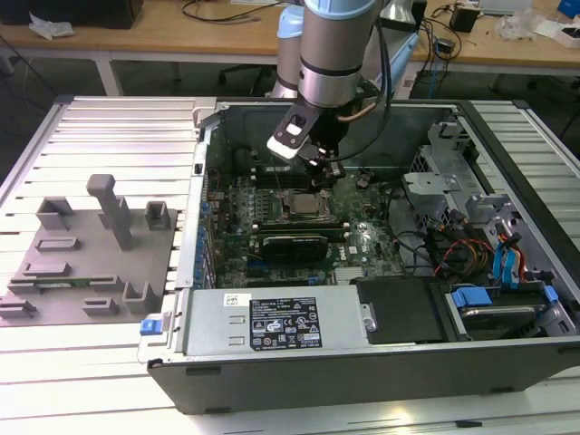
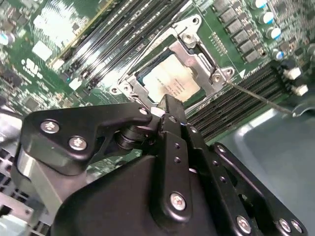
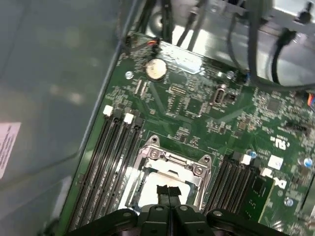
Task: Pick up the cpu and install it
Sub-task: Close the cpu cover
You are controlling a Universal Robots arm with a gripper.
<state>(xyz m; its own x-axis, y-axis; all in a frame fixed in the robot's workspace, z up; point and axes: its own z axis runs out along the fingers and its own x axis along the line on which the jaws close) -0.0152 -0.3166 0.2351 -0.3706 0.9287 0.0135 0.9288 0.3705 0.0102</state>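
Observation:
The cpu [image 2: 172, 81] is a flat square chip with a silvery top. It lies inside the square metal-framed socket [image 2: 193, 43] on the green motherboard [image 1: 362, 237] of the open computer case. My gripper [image 3: 168, 192] hangs just above the chip, its two black fingers pressed together and shut on nothing. In the first wrist view the fingertips [image 3: 163, 191] overlap the cpu [image 3: 147, 192] within the socket frame [image 3: 172, 160]. In the exterior view the gripper [image 1: 323, 170] sits over the cpu [image 1: 304, 207] near the middle of the board.
Black memory slots [image 3: 110, 162] flank the socket on both sides. A grey plastic fixture tray [image 1: 91, 254] lies on the slatted table at the exterior view's left. The power supply [image 1: 281, 322] fills the case front, with cables [image 1: 444, 245] and drive bays [image 1: 507, 272] at the right.

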